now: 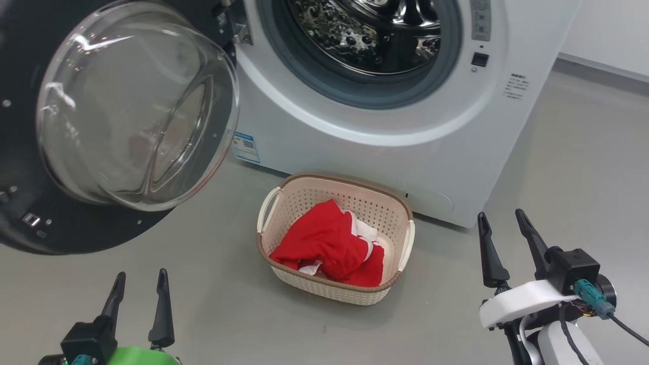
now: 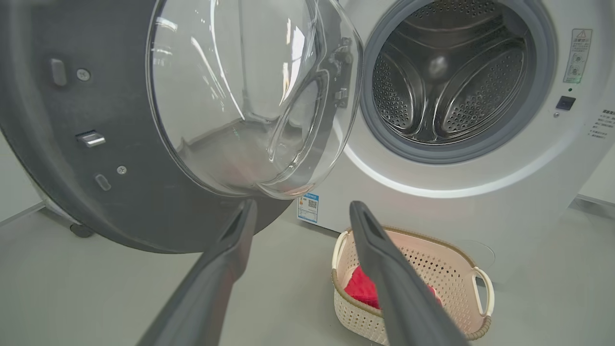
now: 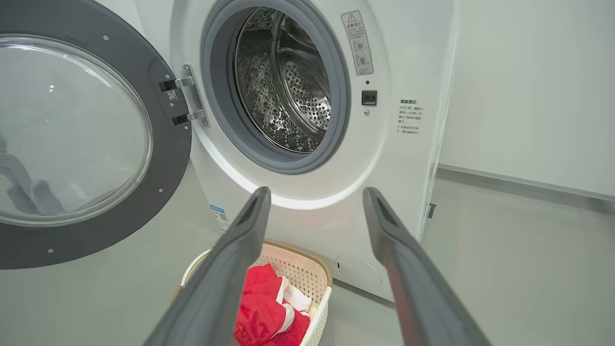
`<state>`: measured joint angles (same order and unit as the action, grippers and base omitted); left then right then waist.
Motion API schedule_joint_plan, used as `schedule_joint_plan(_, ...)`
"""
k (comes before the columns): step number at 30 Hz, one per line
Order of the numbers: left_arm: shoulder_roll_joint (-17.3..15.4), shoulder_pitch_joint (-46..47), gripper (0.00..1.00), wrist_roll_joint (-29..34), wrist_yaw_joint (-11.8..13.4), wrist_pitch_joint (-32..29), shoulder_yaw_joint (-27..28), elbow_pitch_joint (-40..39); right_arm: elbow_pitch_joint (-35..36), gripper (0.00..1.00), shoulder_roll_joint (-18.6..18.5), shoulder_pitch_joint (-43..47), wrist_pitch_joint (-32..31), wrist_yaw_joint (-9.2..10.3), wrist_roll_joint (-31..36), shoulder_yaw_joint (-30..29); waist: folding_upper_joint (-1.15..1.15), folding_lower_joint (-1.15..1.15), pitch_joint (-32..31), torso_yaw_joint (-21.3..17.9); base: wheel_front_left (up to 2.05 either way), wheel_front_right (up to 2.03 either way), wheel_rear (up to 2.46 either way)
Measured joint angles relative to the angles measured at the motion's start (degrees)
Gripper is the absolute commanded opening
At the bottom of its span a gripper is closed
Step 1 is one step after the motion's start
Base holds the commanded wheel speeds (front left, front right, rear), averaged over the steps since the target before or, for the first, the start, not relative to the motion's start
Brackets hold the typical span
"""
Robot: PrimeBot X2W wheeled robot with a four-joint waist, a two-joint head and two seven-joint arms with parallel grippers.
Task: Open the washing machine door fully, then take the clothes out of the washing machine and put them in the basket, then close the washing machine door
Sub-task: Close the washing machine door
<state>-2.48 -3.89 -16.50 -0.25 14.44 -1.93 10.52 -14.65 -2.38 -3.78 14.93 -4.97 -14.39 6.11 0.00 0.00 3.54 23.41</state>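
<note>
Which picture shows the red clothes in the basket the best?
The head view: it looks down into the basket, so the whole pile of clothes shows. The left wrist view catches just a red scrap. The right wrist view shows more, but its bottom edge cuts the pile.

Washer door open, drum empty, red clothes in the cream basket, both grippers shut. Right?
Not quite: both grippers are open. In the head view the left gripper and right gripper each show two dark fingers spread apart. The rest holds: the round black-ringed glass door is open, the steel drum is empty, and the red clothes lie in the cream perforated plastic basket.
</note>
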Motion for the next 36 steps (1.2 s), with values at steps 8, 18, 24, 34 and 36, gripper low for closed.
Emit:
schedule_joint_plan(8, 0.00, -0.80, 1.00, -2.70, 2.49, 0.00, 2.64, -1.24, -1.01, 1.00, -0.04, -0.63, 0.00, -0.64, 0.94, 4.88, 0.00, 0.00, 0.92, 5.44, 0.00, 0.00, 0.00)
schedule_joint_plan(18, 0.02, -2.39, 1.00, -5.37, 4.45, 0.00, 5.44, -3.12, -3.97, 1.00, -0.27, -4.21, -0.07, -1.48, 1.86, 8.34, 0.00, 0.00, 3.10, 7.87, 0.00, 0.00, 0.00)
schedule_joint_plan(24, 0.03, -3.34, 1.00, -5.66, 4.60, 0.00, 5.64, -3.76, -5.32, 1.00, -0.35, -5.39, -0.07, -1.53, 1.85, 9.17, 0.00, 0.00, 3.37, 8.15, -0.01, -0.01, -0.01)
schedule_joint_plan(34, 0.04, -3.44, 0.36, -7.61, 5.02, 0.00, 5.63, -3.98, -7.26, 1.00, -0.68, -6.41, -0.07, -1.69, 1.80, 9.24, 0.00, 0.00, 3.30, 8.01, 0.00, 0.00, 0.00)
schedule_joint_plan(36, 0.04, -3.44, 0.00, -10.33, 5.00, 0.00, 5.64, -4.00, -7.51, 1.00, -0.83, -6.41, -0.07, -1.69, 1.68, 9.18, 0.00, 0.00, 3.26, 7.97, 0.00, 0.00, 0.00)
